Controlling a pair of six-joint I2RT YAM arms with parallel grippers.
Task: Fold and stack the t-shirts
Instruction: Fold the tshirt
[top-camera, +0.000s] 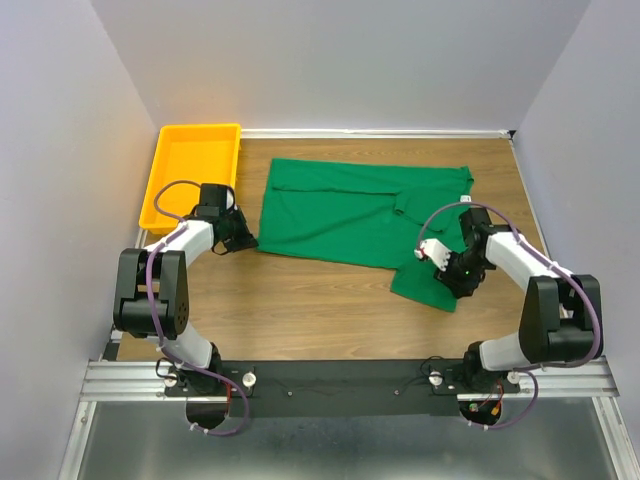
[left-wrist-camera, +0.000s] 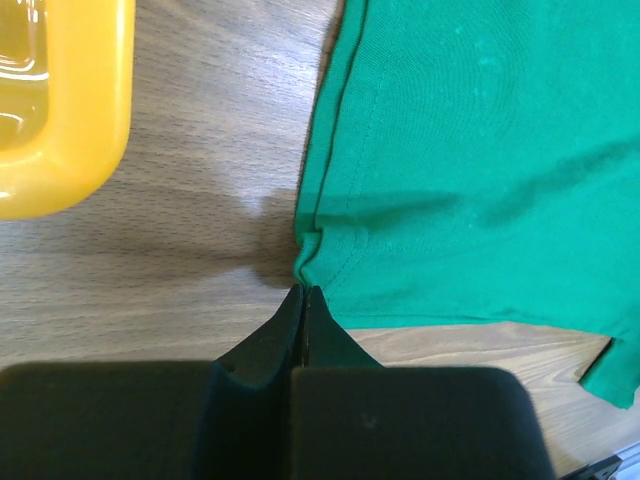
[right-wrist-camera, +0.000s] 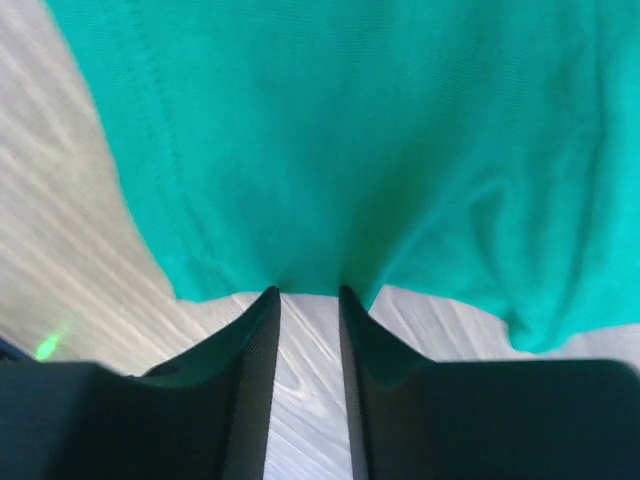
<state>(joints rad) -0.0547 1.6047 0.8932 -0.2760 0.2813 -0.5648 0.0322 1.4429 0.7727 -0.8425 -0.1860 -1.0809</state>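
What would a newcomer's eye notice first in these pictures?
The green t-shirt, spread mostly flat across the middle of the wooden table, stands out first. The yellow tray sits at the table's far left corner, apart from the shirt. Both grippers are at the shirt's near edge: the left gripper shut at its left corner, the right gripper with fingers slightly apart at its right end.

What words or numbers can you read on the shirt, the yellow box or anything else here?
None: no word, number or sign can be read in any view.
Green t-shirt: plain cloth, no print showing, only a small white label at the neck.
Yellow tray: plain plastic, nothing written on it.
Table: bare wood grain only.
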